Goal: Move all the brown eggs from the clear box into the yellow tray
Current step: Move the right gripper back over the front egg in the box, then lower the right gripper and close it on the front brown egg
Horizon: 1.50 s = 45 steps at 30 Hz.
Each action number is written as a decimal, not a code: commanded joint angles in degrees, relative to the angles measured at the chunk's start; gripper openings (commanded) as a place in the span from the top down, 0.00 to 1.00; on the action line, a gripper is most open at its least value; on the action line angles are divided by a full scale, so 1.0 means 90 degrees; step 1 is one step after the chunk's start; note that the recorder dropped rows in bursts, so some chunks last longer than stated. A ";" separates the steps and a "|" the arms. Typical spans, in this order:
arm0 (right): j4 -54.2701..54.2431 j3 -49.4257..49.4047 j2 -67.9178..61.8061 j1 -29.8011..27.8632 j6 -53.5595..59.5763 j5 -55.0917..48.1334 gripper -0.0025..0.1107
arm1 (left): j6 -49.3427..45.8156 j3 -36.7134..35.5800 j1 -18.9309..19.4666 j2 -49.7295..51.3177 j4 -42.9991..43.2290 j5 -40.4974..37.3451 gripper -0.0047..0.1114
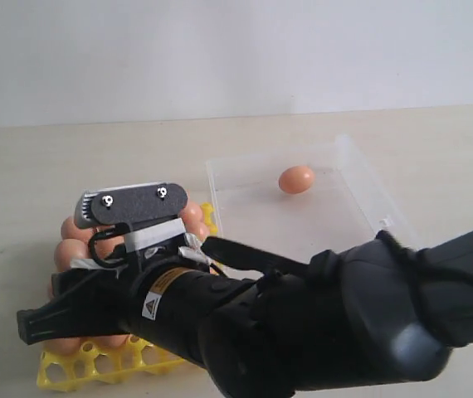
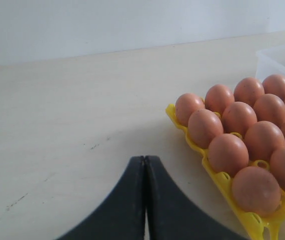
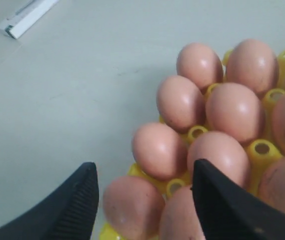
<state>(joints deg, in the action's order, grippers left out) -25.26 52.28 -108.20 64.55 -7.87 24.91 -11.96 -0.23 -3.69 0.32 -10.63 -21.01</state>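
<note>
I see a pale tabletop below a plain white wall, and a white strip lying on the tabletop.

Tray sits front-left on the table, cups packed with eggs. Box is just right of it, further back (one lone egg inside, toward the far wall).

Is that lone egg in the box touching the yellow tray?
Apart. The exterior view shows the egg near the far end of the box, bare floor between it and the tray.
</note>
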 commanded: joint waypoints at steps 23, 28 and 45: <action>0.1563 0.1080 0.1900 -0.3303 0.2654 -0.7863 0.50 | 0.0020 0.0026 -0.0028 -0.0036 -0.0006 0.0062 0.96; 0.2009 0.1636 0.1383 -0.3469 0.2785 -0.8031 0.50 | 0.0020 0.0026 -0.0028 -0.0036 -0.0006 0.0062 0.96; 0.2070 0.1866 0.0223 -0.2923 0.4195 -0.7518 0.45 | 0.0020 0.0026 -0.0028 -0.0036 -0.0006 0.0062 0.96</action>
<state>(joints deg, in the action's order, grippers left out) -6.66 68.73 -105.65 37.54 29.34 -44.04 -11.96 -0.23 -3.69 0.32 -10.63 -21.01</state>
